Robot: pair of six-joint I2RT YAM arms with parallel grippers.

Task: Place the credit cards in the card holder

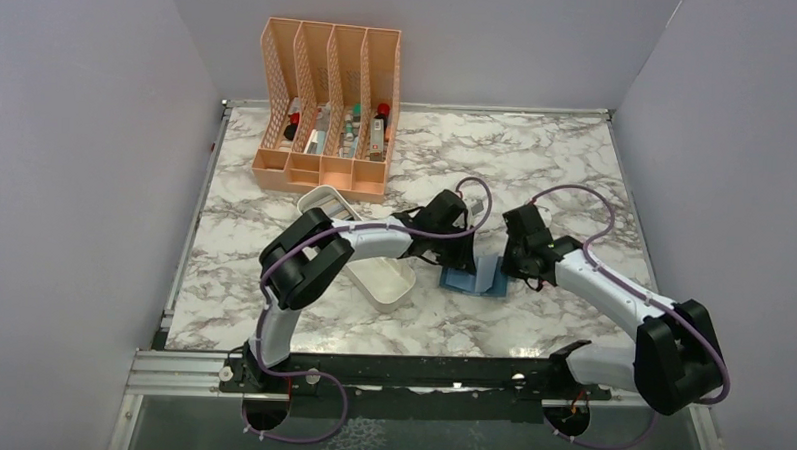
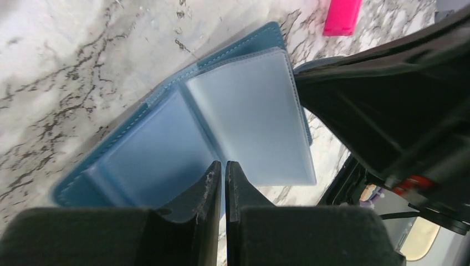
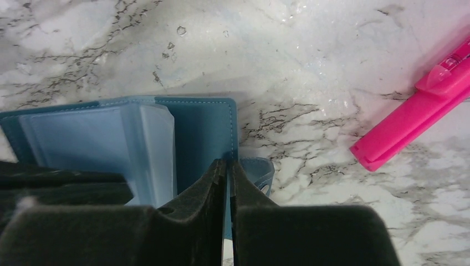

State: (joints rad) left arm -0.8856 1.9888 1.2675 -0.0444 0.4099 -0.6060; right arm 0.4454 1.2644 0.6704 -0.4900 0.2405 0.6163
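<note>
The teal card holder point(image 1: 473, 279) lies open on the marble, its pale blue-grey sleeves up point(image 2: 244, 116) point(image 3: 100, 144). My left gripper point(image 1: 458, 251) is shut, its tips point(image 2: 223, 165) low over the near edge of the sleeves, with only a thin slit between the fingers. My right gripper point(image 1: 518, 266) is shut on the card holder's teal cover edge point(image 3: 228, 164), next to the snap tab point(image 3: 258, 172). No loose credit card shows clearly. Some pale flat pieces point(image 1: 337, 211) lie at the far end of the white tray, partly behind my left arm.
A long white tray point(image 1: 387, 295) lies left of the card holder, under my left arm. A peach mesh organizer point(image 1: 329, 103) with small bottles stands at the back. A pink pen point(image 3: 415, 105) point(image 2: 342, 15) lies on the marble just beyond the card holder.
</note>
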